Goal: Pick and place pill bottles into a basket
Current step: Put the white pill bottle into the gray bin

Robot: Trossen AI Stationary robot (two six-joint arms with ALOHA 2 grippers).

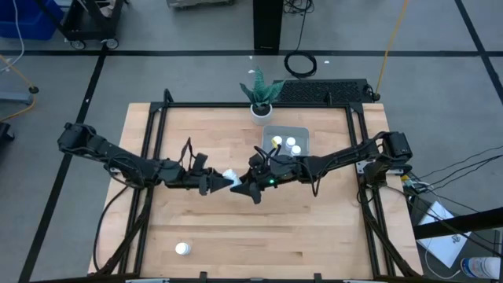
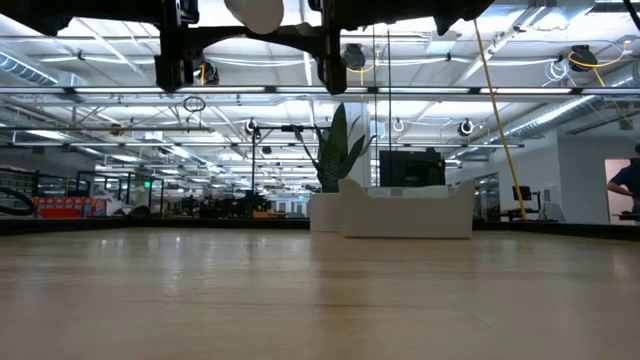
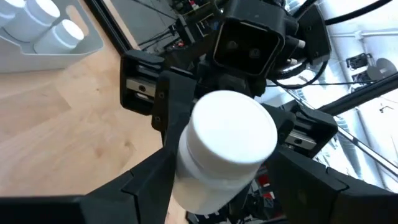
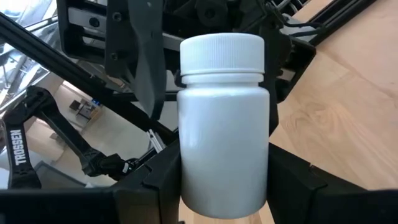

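Left gripper: hanging above the middle of the table, reaching in from the left and pointing toward the other arm.
Left grip: part open, with both fingers flanking the sides of the held bottle, not pressing against its body.
Right gripper: reaching in from the right, meeting the left gripper nose to nose at the table's middle, sitting right up against the same bottle.
Right grip: clamping the bottle by its body between both fingers.
Held bottle: hanging in the air between the two grippers, well clear of the wood and outside the basket; showing white body and ribbed cap in the right wrist view, and peeking in at the top edge of the low view.
Basket: sitting at the far middle of the table, just in front of the plant pot, near the right arm.
Three bottles: lying inside the basket, bunched close together.
Lone bottle: standing on the bare wood near the front left, well apart from both grippers and from the basket.
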